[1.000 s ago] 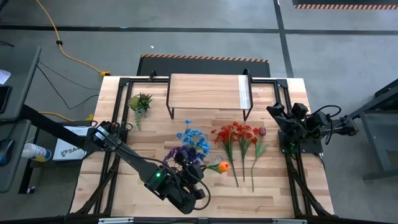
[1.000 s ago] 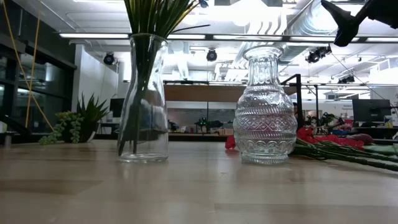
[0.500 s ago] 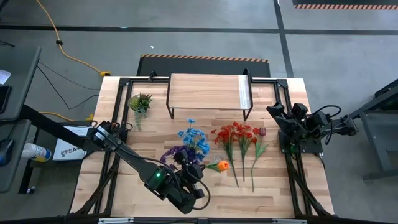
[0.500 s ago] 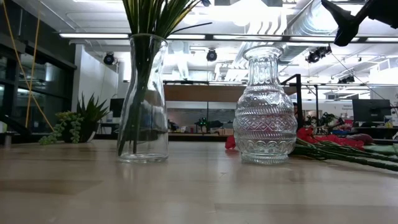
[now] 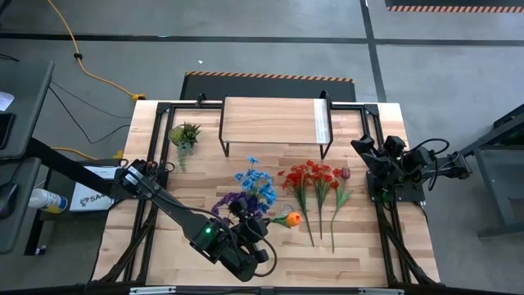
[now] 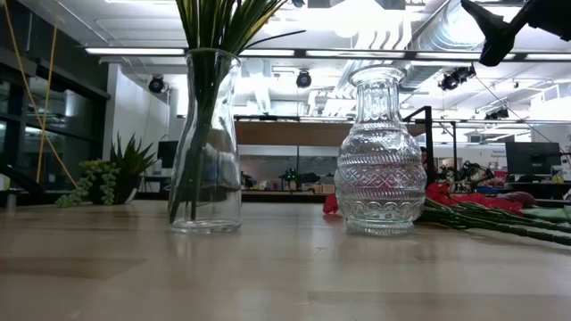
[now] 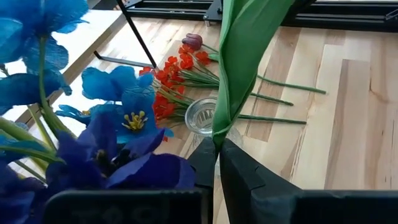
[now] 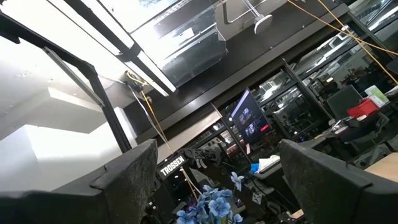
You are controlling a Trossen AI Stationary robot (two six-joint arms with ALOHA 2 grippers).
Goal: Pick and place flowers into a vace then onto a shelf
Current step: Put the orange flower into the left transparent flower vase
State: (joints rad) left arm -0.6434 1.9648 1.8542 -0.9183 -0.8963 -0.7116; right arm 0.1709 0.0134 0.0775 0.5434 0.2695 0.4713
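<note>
**Green leaf pinched over the near table**

Clenches the left gripper [image 7: 216, 148] on a broad green leaf [image 7: 239, 68], close to the near edge of the table [image 5: 360, 246]. From above, shows an orange flower [image 5: 293, 219] just right of that gripper; cannot tell whether bloom and leaf share one stem.

Crowds the gripper's left side with blue flowers [image 7: 124, 99] and purple flowers [image 7: 118, 163], both very near the fingers. Stands a tall vase [image 6: 205, 143] upright on the table with green stems inside. Stands a patterned vase [image 6: 379, 156] to its right, apart from it, upright and empty. From the left wrist, shows that vase just beyond the pinched leaf, which covers part of its mouth.

Lays red flowers [image 5: 313, 176] and a maroon tulip [image 5: 345, 173] flat on the table right of centre, heads toward the far side, stems running near. Touches none of them with either gripper.

Sets the shelf [image 5: 274, 121] at the far edge, centre, well apart from the left gripper. Keeps a potted plant [image 5: 185, 135] just left of the shelf.

Parks the right gripper [image 5: 366, 154] at the right edge, fingers spread wide, grasping nothing, aimed up into the room.
</note>
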